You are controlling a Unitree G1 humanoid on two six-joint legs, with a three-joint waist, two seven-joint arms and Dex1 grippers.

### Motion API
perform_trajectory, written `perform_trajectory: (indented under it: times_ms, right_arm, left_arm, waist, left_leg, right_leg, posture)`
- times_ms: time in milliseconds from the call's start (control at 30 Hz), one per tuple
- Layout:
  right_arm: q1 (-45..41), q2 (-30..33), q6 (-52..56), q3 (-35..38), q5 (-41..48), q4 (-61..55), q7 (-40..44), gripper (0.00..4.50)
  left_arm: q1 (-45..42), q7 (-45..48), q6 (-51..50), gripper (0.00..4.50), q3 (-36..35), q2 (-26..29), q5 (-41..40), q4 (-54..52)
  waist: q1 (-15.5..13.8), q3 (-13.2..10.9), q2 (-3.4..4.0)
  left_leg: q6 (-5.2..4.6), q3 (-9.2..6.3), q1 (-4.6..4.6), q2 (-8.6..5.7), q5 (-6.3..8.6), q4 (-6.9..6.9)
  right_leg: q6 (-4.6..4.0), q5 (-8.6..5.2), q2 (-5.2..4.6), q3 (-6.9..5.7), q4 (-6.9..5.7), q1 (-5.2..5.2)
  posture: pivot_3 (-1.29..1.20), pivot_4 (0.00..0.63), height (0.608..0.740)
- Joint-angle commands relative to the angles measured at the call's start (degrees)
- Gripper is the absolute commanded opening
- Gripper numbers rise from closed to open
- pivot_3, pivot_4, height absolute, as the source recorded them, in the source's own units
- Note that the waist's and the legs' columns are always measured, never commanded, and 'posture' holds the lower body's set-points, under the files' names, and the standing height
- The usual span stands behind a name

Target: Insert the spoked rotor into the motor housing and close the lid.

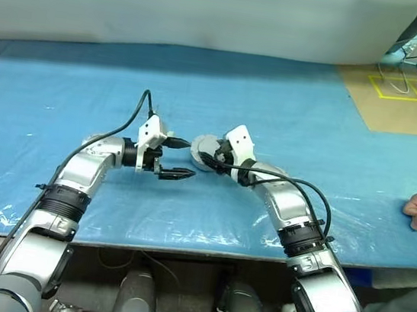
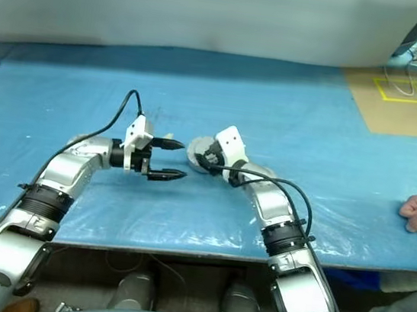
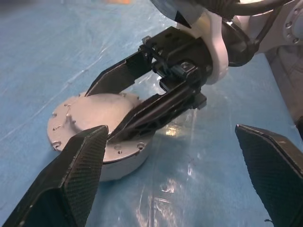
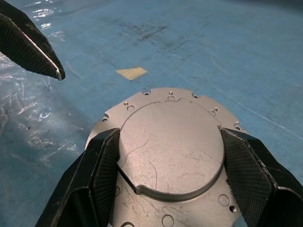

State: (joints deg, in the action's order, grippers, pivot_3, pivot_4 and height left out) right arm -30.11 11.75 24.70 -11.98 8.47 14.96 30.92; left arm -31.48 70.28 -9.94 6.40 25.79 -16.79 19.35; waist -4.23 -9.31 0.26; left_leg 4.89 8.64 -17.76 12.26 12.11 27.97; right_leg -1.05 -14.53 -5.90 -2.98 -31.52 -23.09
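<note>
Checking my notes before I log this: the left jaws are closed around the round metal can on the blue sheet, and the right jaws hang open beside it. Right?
Sides swapped. The right gripper has its jaws around the raised round plate on top of the metal can, as the right wrist view shows. The left gripper is the one that hangs open beside it, holding nothing. The can does sit on the blue sheet.

The short round silver-grey metal motor housing [image 4: 171, 156] lies on its side of flat faces, a raised smooth disc face with scratches upward, small screw holes round its flange. It rests on the blue sheet, at the centre of the view.
</note>
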Motion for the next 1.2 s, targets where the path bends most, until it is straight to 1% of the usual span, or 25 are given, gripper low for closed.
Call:
perform_trajectory:
  times_ms: [33, 100, 133, 200, 233, 267, 300, 333, 400, 467, 600, 700, 867, 967, 1067, 1200]
  right_arm:
    - [4.8, 1.2, 8.9, 1.7, 3.0, 3.2, 3.1, 2.97]
    - [4.3, 1.7, 9.3, 2.2, 4.6, 0.8, 5.4, 2.97]
    - [4.1, 1.9, 9.4, 2.4, 5.0, -0.1, 6.2, 2.97]
    - [3.4, 1.9, 9.5, 3.2, 6.7, -2.0, 7.9, 2.97]
    - [3.0, 1.7, 9.7, 3.9, 7.7, -2.7, 8.5, 2.97]
    - [2.6, 1.7, 9.8, 4.2, 8.4, -3.2, 9.0, 2.97]
    - [2.5, 1.9, 9.9, 3.9, 8.6, -3.6, 9.7, 2.97]
    - [2.5, 2.1, 10.2, 3.6, 9.0, -4.2, 10.5, 2.97]
    - [2.5, 2.7, 10.8, 2.3, 9.4, -5.5, 12.2, 2.97]
    - [2.4, 2.9, 11.1, 1.7, 9.4, -6.6, 12.6, 2.97]
    - [1.1, 2.3, 10.0, 3.6, 10.2, -7.3, 11.9, 2.97]
    - [0.5, 2.2, 9.4, 4.3, 10.5, -8.9, 11.5, 2.97]
    - [0.5, 2.8, 8.7, 4.1, 10.3, -10.6, 11.8, 2.97]
    - [0.1, 2.9, 8.3, 4.2, 9.8, -10.4, 11.5, 2.97]
    - [-1.1, 2.3, 7.6, 4.8, 9.7, -9.4, 10.8, 2.97]
    - [-2.9, 1.4, 7.0, 4.8, 9.8, -8.5, 10.5, 2.97]
  left_arm:
    - [-0.3, -0.1, -0.3, 4.5, -0.8, 0.5, -0.6, -1.9]
    - [-0.3, -0.1, -0.4, 4.5, -0.7, 0.6, -0.7, -2.1]
    - [-0.3, -0.1, -0.5, 4.5, -0.7, 0.6, -0.7, -2.1]
    - [-0.4, -0.1, -0.6, 4.5, -0.7, 0.6, -0.7, -2.2]
    - [-0.4, -0.1, -0.6, 4.5, -0.7, 0.7, -0.6, -2.2]
    - [-0.5, -0.1, -0.6, 4.5, -0.6, 0.7, -0.6, -2.2]
    - [-0.5, -0.1, -0.7, 4.5, -0.6, 0.7, -0.6, -2.2]
    - [-0.5, -0.1, -0.8, 4.5, -0.6, 0.7, -0.6, -2.3]
    - [-0.6, -0.1, -0.8, 4.5, -0.6, 0.6, -0.6, -2.3]
    - [-0.8, -0.2, -0.9, 4.5, -0.6, 0.7, -0.6, -2.2]
    - [-0.8, -0.2, -1.1, 4.5, -0.7, 0.8, -0.5, -2.3]
    - [-0.7, -0.1, -1.3, 4.5, -0.7, 0.9, -0.5, -2.5]
    - [-0.6, 0.1, -1.6, 4.5, -0.7, 1.3, -0.6, -2.9]
    - [-0.7, 0.9, -2.2, 4.5, -1.9, 3.2, -1.1, -2.8]
    - [-1.6, 1.0, -2.1, 4.5, -3.9, 5.0, -1.7, -0.4]
    - [-1.7, 1.2, -0.2, 4.5, -4.0, 6.7, -0.4, 2.0]
  waist:
    - [0.0, 0.0, -0.05]
    - [0.2, 0.0, -0.2]
    - [0.3, 0.0, -0.3]
    - [0.5, 0.1, -0.39]
    - [0.8, 0.1, -0.39]
    - [1.2, 0.1, -0.39]
    - [1.8, 0.1, -0.4]
    - [2.0, 0.1, -0.39]
    - [2.1, 0.1, -0.39]
    - [1.9, 0.1, -0.39]
    - [1.9, 0.1, -0.4]
    - [1.8, 0.1, -0.39]
    - [1.7, 0.1, -0.39]
    - [1.7, 0.1, -0.39]
    - [1.7, 0.1, -0.39]
    - [1.7, 0.1, -0.38]
  left_leg:
    - [-0.21, 0.09, -0.03, -0.02, -0.11, 0.53]
    - [-0.22, 0.12, -0.17, -0.03, -0.12, 0.82]
    - [-0.27, 0.12, -0.3, -0.05, -0.16, 1.05]
    - [-0.76, 0.12, -0.32, -0.03, -0.47, 1.71]
    - [-0.72, 0.11, -0.33, 0.2, -0.47, 1.9]
    - [-0.3, 0.12, -0.45, 0.4, -0.46, 1.81]
    - [-0.11, 0.12, -0.67, 0.52, -0.41, 1.77]
    - [-0.11, 0.03, -1.1, 0.68, -0.45, 1.89]
    - [-0.04, -0.11, -1.56, 0.92, -0.43, 2.29]
    - [0.11, -0.13, -1.57, 1.1, -0.34, 2.24]
    - [0.41, -0.11, -1.62, 1.1, -0.15, 2.46]
    - [0.41, -0.08, -1.56, 1.11, -0.14, 2.46]
    - [0.4, -0.08, -1.62, 1.11, -0.15, 2.81]
    - [0.4, -0.08, -1.66, 1.12, -0.15, 2.85]
    - [0.39, -0.09, -1.65, 1.13, -0.16, 2.86]
    - [0.39, -0.09, -1.66, 1.12, -0.16, 2.94]
  right_leg:
    - [-0.05, 0.52, -0.04, 0.29, -0.41, 0.05]
    - [-0.14, 0.59, 0.0, 0.61, -0.74, 0.02]
    - [-0.36, 0.79, 0.06, 0.8, -0.97, -0.04]
    - [-0.26, 2.47, 0.36, 1.44, -1.37, -0.06]
    - [-0.42, 2.74, 0.63, 1.56, -1.48, -0.07]
    - [-0.57, 2.72, 0.85, 1.55, -1.4, -0.21]
    - [-0.67, 2.62, 1.03, 1.52, -1.41, -0.46]
    - [-0.63, 2.68, 1.36, 1.57, -1.59, -0.92]
    - [-0.59, 2.69, 1.71, 1.6, -2.0, -1.27]
    - [-0.62, 2.67, 1.91, 1.56, -1.98, -1.27]
    - [-0.63, 2.66, 1.79, 1.59, -1.9, -1.26]
    - [-0.89, 2.5, 1.73, 1.59, -2.09, -1.26]
    - [-0.9, 2.51, 1.7, 1.63, -2.22, -1.26]
    - [-0.9, 2.51, 1.7, 1.63, -2.24, -1.26]
    - [-0.9, 2.51, 1.72, 1.62, -2.32, -1.27]
    - [-0.9, 2.51, 1.71, 1.62, -2.37, -1.27]
  posture:
    - [0.0, 0.15, 0.74]
    - [0.0, 0.15, 0.74]
    - [0.0, 0.15, 0.74]
    - [0.0, 0.15, 0.74]
    - [0.0, 0.15, 0.74]
    - [0.0, 0.15, 0.74]
    - [0.0, 0.15, 0.74]
    - [0.0, 0.15, 0.74]
    - [0.0, 0.15, 0.74]
    - [0.0, 0.15, 0.74]
    - [0.0, 0.15, 0.74]
    - [0.0, 0.15, 0.74]
    - [0.0, 0.15, 0.74]
    - [0.0, 0.15, 0.74]
    - [0.0, 0.15, 0.74]
    - [0.0, 0.15, 0.74]
